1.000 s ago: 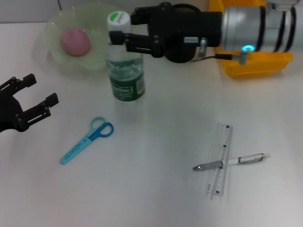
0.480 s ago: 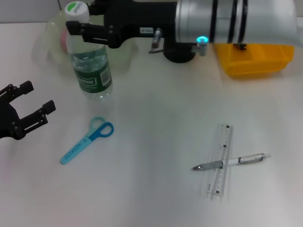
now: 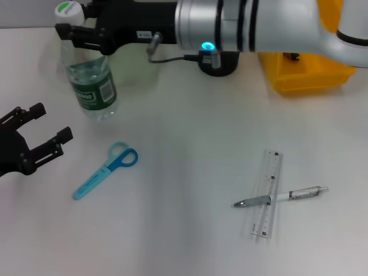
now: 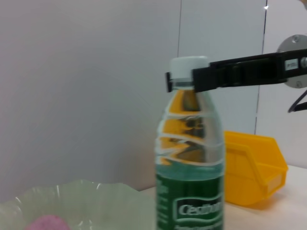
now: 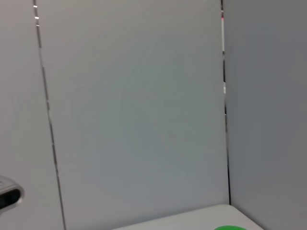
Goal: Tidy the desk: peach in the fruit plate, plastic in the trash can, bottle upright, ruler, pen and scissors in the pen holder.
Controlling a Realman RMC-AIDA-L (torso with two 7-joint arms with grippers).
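Right end effector (image 3: 77, 35) is clamped on the neck of the bottle (image 3: 86, 75), just under the white cap (image 3: 68, 10); the left wrist view shows the black fingers (image 4: 230, 76) closed on the neck from the side. Bottle stands upright at the far left of the counter (image 3: 184, 149), its base looking to be on or just over the surface, directly in front of the fruit plate (image 4: 86, 201), where the peach (image 4: 45, 224) lies. Left end effector (image 3: 37, 141) hangs low at the left edge with its fingers apart and holds nothing. Risks, as judged: the grip is high on a part-filled bottle, so a sideways pull at release, or letting go before the base sits flat, could tip it, and it would roll toward the plate or the scissors (image 3: 106, 169) lying near it. The right arm reaches across the whole workspace over the far side of the counter; a low retreat could clip the trash can (image 3: 307, 72). The open left end effector is near the bottle, and a careless lift could knock it. Ruler (image 3: 267, 192) and pen (image 3: 282, 196) lie crossed and touching at right, well apart from all this. Pen holder partly seen at the back, under the right arm.
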